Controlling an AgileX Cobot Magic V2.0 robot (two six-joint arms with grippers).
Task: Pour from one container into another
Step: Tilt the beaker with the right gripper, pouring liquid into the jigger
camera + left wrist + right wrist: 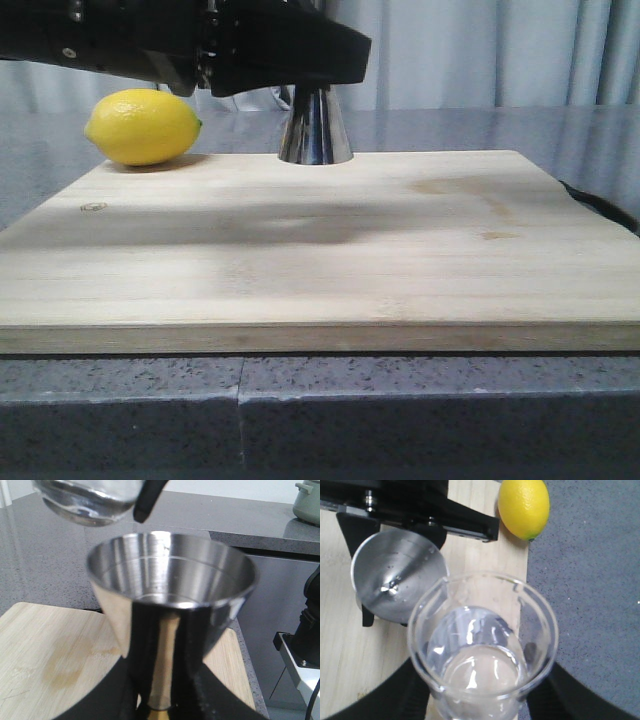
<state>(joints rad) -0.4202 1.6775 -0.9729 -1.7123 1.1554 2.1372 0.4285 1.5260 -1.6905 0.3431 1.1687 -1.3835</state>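
The gray stone surface [120,410] holds a big wooden board [320,250]. In the air above the board, at about 12 o'clock, is the shiny metal cup [315,130], shaped like two cones joined at a thin gold band. A yellow lemon [143,126] sits at about 10 o'clock, at the board's far left corner, apart from the metal cup.

The left pincer [162,700] is pinching the metal cup around its narrow middle, so the cup stays straight and cannot slide. The right pincer [480,700] is pinching the small glass cup [482,645] near its bottom. The glass cup has clear water in it. It hangs in the air just beside and above the metal cup's open top, and it looks close to level, so I think the pour has not really started. I can see a few tiny drops inside the metal cup, but no pool of water.

To pour well, I would bring the glass cup's little spout right over the middle of the metal cup's mouth. Then tip slowly, so the water runs in a thin stream and does not splash onto the board. The left pincer should hold the metal cup very steady. The metal cup is narrow inside, so it could fill fast; stop tipping before it runs over.

The glass cup may have marks on it, but I cannot read any. I see no brand names or words anywhere.
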